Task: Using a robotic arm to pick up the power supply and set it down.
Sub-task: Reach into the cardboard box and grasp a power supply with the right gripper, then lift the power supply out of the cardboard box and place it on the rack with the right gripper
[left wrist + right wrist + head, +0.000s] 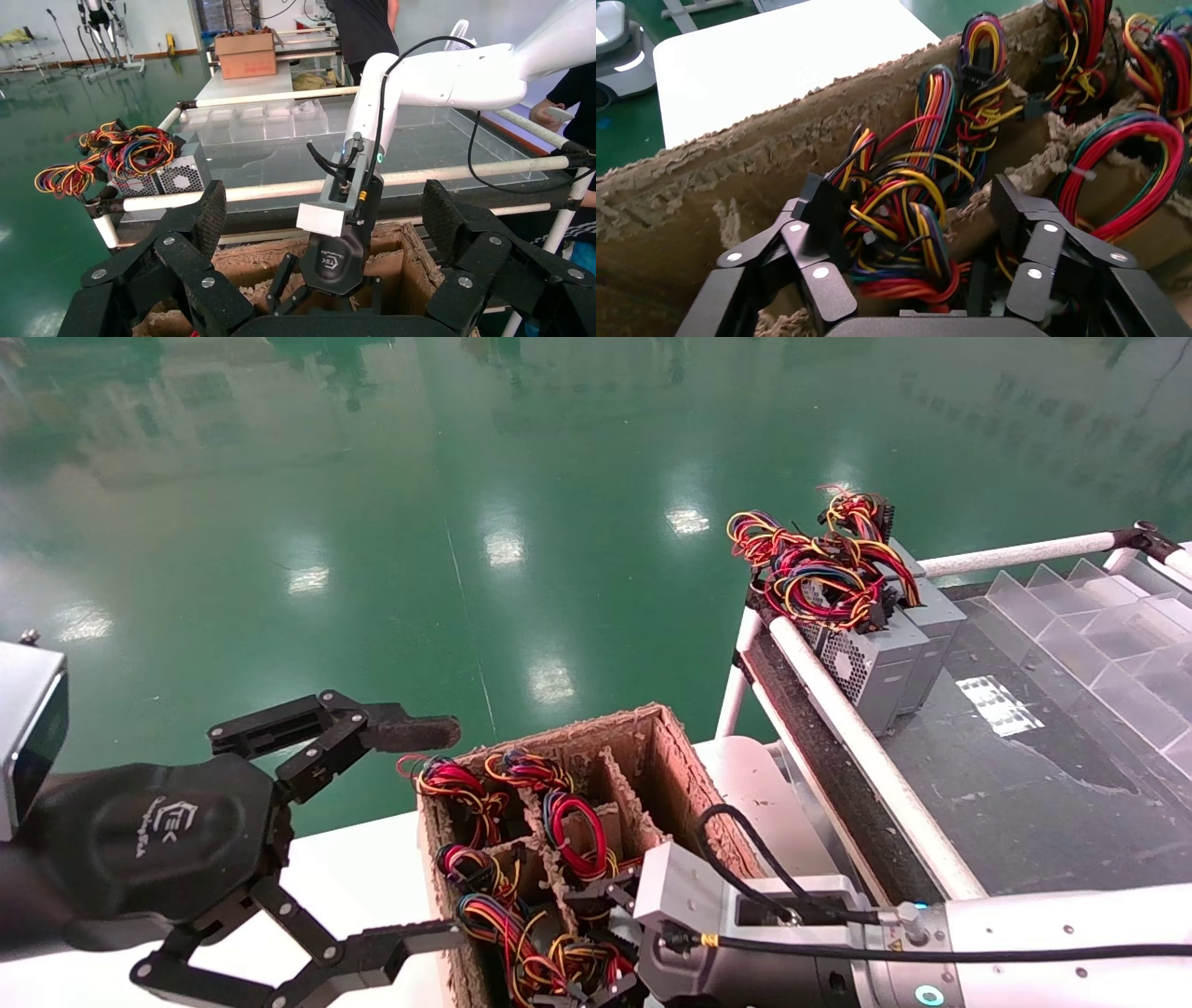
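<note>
The right gripper (916,232) is low in the middle of the head view, reaching down into the brown box (684,775). Its fingers are apart, with a bunch of wires (905,225) between them. The power supply itself is hidden under those wires, so its grey body cannot be seen. If the fingers close now, they may grab only wires, and the power supply could swing, slip or catch on the crumbly walls. The left gripper (419,836) waits at the lower left, fingers wide apart. Two more supplies (880,658) sit on the table (1024,794) at the upper right
</note>
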`<state>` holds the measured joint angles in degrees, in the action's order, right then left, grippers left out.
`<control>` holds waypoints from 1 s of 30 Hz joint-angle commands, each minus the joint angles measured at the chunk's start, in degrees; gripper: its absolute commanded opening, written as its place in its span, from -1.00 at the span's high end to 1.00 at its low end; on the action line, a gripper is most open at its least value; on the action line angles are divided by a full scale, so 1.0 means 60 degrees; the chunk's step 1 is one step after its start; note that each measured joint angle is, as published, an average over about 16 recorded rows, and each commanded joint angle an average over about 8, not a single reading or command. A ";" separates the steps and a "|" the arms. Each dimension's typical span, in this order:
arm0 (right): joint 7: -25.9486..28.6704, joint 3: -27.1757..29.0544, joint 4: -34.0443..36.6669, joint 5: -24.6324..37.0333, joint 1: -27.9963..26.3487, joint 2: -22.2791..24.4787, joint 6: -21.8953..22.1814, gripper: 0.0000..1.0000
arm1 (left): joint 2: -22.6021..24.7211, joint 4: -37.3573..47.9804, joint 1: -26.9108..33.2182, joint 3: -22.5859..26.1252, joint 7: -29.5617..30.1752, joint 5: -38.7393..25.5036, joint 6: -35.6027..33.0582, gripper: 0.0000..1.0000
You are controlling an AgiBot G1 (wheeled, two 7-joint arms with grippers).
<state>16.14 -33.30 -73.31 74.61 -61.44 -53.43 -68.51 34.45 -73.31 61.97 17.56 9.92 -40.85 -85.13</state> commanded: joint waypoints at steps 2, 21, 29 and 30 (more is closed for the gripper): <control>0.0047 0.0009 -0.0026 -0.0008 0.0047 0.0058 0.0009 1.00 | -0.0001 0.0000 0.0000 0.0001 -0.0001 0.0001 0.0001 -1.00; -0.0142 0.0206 0.0153 -0.0448 0.0142 0.0101 -0.0086 1.00 | -0.0004 0.0000 0.0002 0.0009 -0.0005 0.0006 0.0004 -1.00; -0.0194 0.0399 0.0140 -0.0805 0.0310 0.0253 -0.0102 1.00 | -0.0005 0.0000 0.0003 0.0013 -0.0006 0.0009 0.0005 -1.00; -0.0197 0.0436 0.0142 -0.0870 0.0323 0.0275 -0.0106 1.00 | -0.0005 0.0000 0.0003 0.0013 -0.0006 0.0009 0.0006 -1.00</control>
<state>15.02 -30.54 -72.60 69.20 -59.64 -51.67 -69.20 34.41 -73.31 61.98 17.64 9.88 -40.80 -85.10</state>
